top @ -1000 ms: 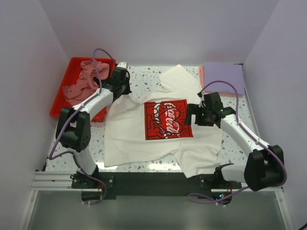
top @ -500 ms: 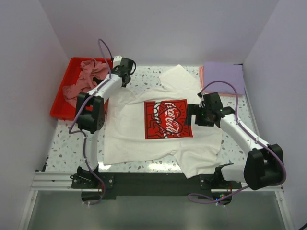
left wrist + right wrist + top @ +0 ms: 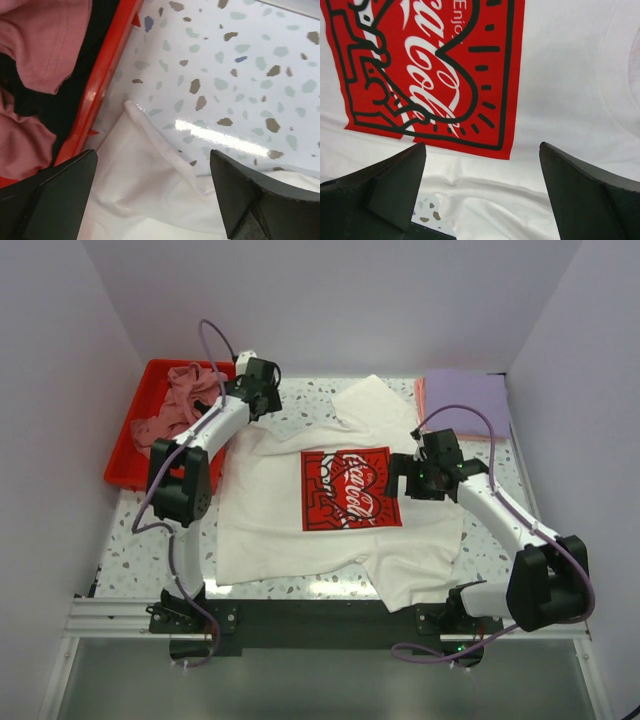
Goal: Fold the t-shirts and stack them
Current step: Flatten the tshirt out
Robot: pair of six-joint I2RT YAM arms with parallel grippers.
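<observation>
- White cloth fills the middle of the worktop (image 3: 310,405): the white t-shirt (image 3: 270,530) lies spread out with its face up, with some wrinkles in it.
- Its red square Coca-Cola print (image 3: 350,488) is in the middle of the shirt and can be read from above.
- One sleeve of this shirt points to the far edge. The near right part reaches the dark rail where the arms are bolted.
- The left arm (image 3: 215,430) reaches to the far left corner of the shirt, just beside the red tray (image 3: 122,468).
- The left jaws are spread wide and hold nothing. In the left wrist view, a folded edge of the white shirt lies on the speckled worktop between the two dark fingers (image 3: 50,195), next to the wall of the tray.
- The right arm (image 3: 500,510) is above the right side of the shirt, near the right edge of the print.
- The right jaws are also spread wide and empty. In the right wrist view, the lower part of the print and plain white cloth are under them.
- The dusty-pink t-shirt (image 3: 175,405) lies crumpled in the tray, and in the left wrist view black cloth (image 3: 60,107) shows under it.
- At the far right corner the lavender t-shirt (image 3: 468,395) lies folded flat on the salmon-pink t-shirt (image 3: 420,395), of which only a narrow edge shows at the left side.
</observation>
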